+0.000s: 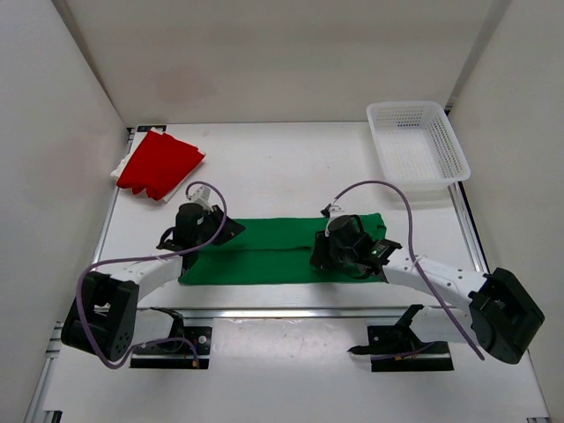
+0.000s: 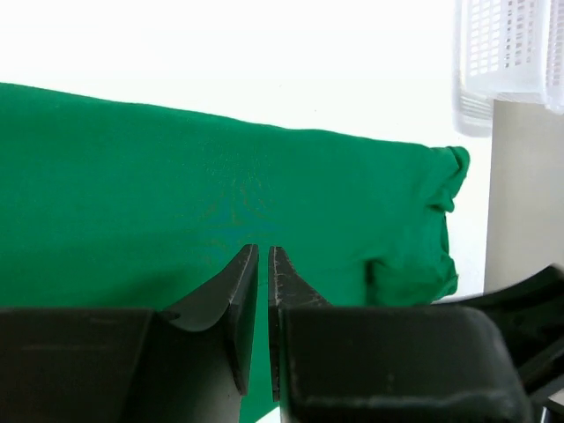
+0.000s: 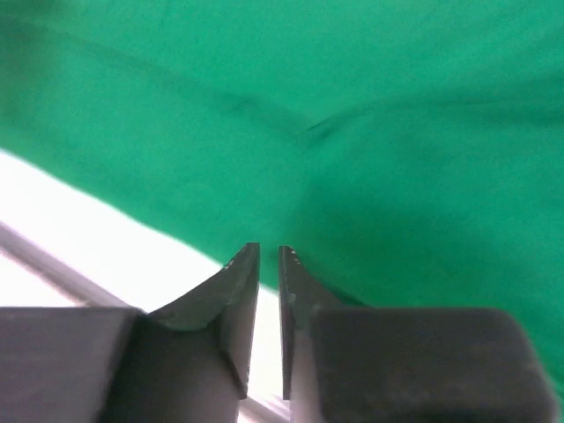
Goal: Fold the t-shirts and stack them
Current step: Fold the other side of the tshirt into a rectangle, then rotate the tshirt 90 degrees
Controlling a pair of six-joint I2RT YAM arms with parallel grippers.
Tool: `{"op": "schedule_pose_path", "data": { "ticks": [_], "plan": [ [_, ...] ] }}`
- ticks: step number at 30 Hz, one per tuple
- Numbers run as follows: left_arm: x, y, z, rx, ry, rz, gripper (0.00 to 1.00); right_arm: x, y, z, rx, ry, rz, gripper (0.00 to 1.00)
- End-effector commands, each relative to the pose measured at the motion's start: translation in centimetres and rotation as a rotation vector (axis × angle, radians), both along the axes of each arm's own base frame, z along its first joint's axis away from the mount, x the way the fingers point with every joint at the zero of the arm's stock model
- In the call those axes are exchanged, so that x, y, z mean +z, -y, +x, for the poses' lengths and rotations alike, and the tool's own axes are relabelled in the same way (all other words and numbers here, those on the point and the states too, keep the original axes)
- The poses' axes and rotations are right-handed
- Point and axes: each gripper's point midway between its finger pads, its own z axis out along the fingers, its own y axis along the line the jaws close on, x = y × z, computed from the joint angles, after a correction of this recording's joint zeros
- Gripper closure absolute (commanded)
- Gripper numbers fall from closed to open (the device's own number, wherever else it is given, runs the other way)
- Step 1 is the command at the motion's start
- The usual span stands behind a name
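Observation:
The green t-shirt [image 1: 273, 251] lies as a long flat folded strip across the middle of the table; it also fills the left wrist view [image 2: 176, 194] and the right wrist view [image 3: 370, 132]. The red t-shirt [image 1: 159, 165] lies folded at the back left, on top of the cream-white t-shirt [image 1: 118, 168], of which only an edge shows. My left gripper [image 1: 227, 231] [image 2: 263, 249] is shut and empty, low over the strip's left end. My right gripper [image 1: 330, 254] [image 3: 269, 249] is shut and empty, at the near edge of the strip's right part.
A white plastic mesh basket [image 1: 414, 143] stands at the back right and shows in the left wrist view [image 2: 507, 53]. White walls enclose the table. A metal rail [image 1: 282, 313] runs along the near edge by the arm bases.

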Motion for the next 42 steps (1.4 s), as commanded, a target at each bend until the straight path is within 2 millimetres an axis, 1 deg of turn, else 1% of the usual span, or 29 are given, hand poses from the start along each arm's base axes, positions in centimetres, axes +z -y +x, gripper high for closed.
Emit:
{"op": "schedule_pose_path", "data": {
  "ticks": [1, 3, 5, 8, 10, 14, 16, 18, 20, 21, 22, 23, 24, 25, 26, 27, 28, 29, 30, 31, 32, 33, 34, 35, 36, 39, 40, 41, 42],
  "plan": [
    [2.4, 0.6, 1.3, -0.004, 0.056, -0.049, 0.79, 0.9, -2.1, -1.7, 0.056, -0.057, 0.075, 0.74],
    [3.2, 0.8, 1.6, -0.006, 0.072, -0.058, 0.79, 1.5, -2.0, -1.5, 0.062, -0.046, 0.072, 0.64],
    [3.4, 0.9, 1.6, -0.006, 0.079, -0.063, 0.79, 2.5, -1.1, -0.5, 0.060, 0.007, 0.052, 0.64],
    [3.0, 1.3, 1.5, -0.002, 0.075, -0.048, 0.79, 2.5, 1.3, 1.9, -0.026, 0.057, 0.056, 0.79],
    [1.8, 1.5, 1.3, -0.007, 0.054, -0.039, 0.79, 1.9, 4.0, 4.4, -0.122, 0.065, 0.052, 1.00],
    [0.6, 2.6, 0.8, -0.053, -0.001, -0.065, 0.81, 0.6, 7.0, 8.7, -0.231, 0.108, 0.013, 1.00],
    [1.0, 3.2, 0.7, -0.080, 0.024, -0.030, 0.78, -1.8, 8.0, 10.1, -0.261, 0.060, -0.053, 1.00],
    [1.3, 4.2, 0.0, -0.136, 0.026, 0.034, 0.76, -2.2, 7.3, 12.0, -0.248, 0.037, -0.063, 1.00],
    [2.5, 6.1, -0.8, -0.222, 0.068, 0.069, 0.73, -4.2, 7.3, 13.9, -0.246, -0.024, -0.082, 0.99],
    [2.7, 6.7, -1.5, -0.258, 0.071, 0.063, 0.72, -3.1, 6.5, 15.6, -0.240, -0.007, -0.061, 1.00],
    [3.5, 7.3, -1.7, -0.286, 0.088, 0.053, 0.71, -4.8, 6.6, 16.2, -0.238, -0.050, -0.076, 1.00],
    [4.1, 7.7, -1.8, -0.311, 0.106, 0.054, 0.71, -5.2, 6.0, 18.3, -0.245, -0.069, -0.068, 1.00],
    [3.8, 7.6, -2.2, -0.320, 0.079, 0.068, 0.71, -3.1, 4.6, 21.2, -0.224, -0.030, -0.021, 1.00],
    [3.9, 7.7, -2.1, -0.332, 0.075, 0.085, 0.72, -5.0, 4.5, 22.4, -0.222, -0.075, -0.033, 1.00],
    [3.9, 7.5, -2.1, -0.342, 0.075, 0.100, 0.69, -5.2, 3.8, 25.4, -0.219, -0.074, -0.041, 1.00],
    [4.5, 7.4, -2.2, -0.339, 0.081, 0.092, 0.70, -1.7, 2.5, 29.3, -0.203, 0.008, -0.021, 1.00],
    [4.3, 6.9, -2.2, -0.327, 0.072, 0.098, 0.68, -0.1, 1.0, 33.6, -0.189, 0.064, -0.001, 1.00],
    [4.2, 6.7, -2.5, -0.326, 0.074, 0.097, 0.68, -3.9, 0.7, 34.0, -0.165, -0.029, -0.041, 0.99],
    [4.5, 6.4, -2.5, -0.315, 0.084, 0.096, 0.68, 2.7, -1.0, 37.6, -0.127, 0.077, 0.011, 1.00],
    [4.0, 5.9, -2.7, -0.298, 0.081, 0.110, 0.68, -0.8, -1.4, 38.9, -0.119, 0.032, -0.002, 1.00],
    [3.7, 5.5, -3.0, -0.292, 0.068, 0.117, 0.69, 4.4, -2.4, 41.7, -0.113, 0.157, 0.059, 1.00],
    [3.8, 5.3, -2.9, -0.285, 0.078, 0.122, 0.71, 8.6, -2.2, 42.0, -0.121, 0.197, 0.161, 1.00],
    [3.4, 4.7, -2.8, -0.272, 0.067, 0.132, 0.72, 6.8, -2.5, 40.9, -0.099, 0.132, 0.175, 1.00],
    [2.5, 4.1, -3.4, -0.268, 0.036, 0.151, 0.74, 11.4, -2.7, 40.4, -0.077, 0.208, 0.207, 1.00],
    [2.8, 3.8, -3.0, -0.254, 0.045, 0.148, 0.76, 11.2, -2.4, 39.6, -0.061, 0.221, 0.136, 0.97],
    [2.4, 2.5, -3.2, -0.217, 0.049, 0.184, 0.83, 17.8, -2.4, 35.4, -0.010, 0.311, 0.032, 0.85],
    [2.4, 2.1, -3.2, -0.197, 0.051, 0.187, 0.83, 16.2, -2.5, 33.8, 0.007, 0.251, -0.002, 0.84],
    [2.6, 1.7, -3.3, -0.179, 0.056, 0.196, 0.87, 18.0, -2.6, 32.3, 0.019, 0.267, -0.005, 0.82],
    [2.1, 1.1, -3.2, -0.165, 0.044, 0.210, 0.90, 17.4, -2.9, 29.8, 0.045, 0.225, -0.005, 0.82]
  ]
}}
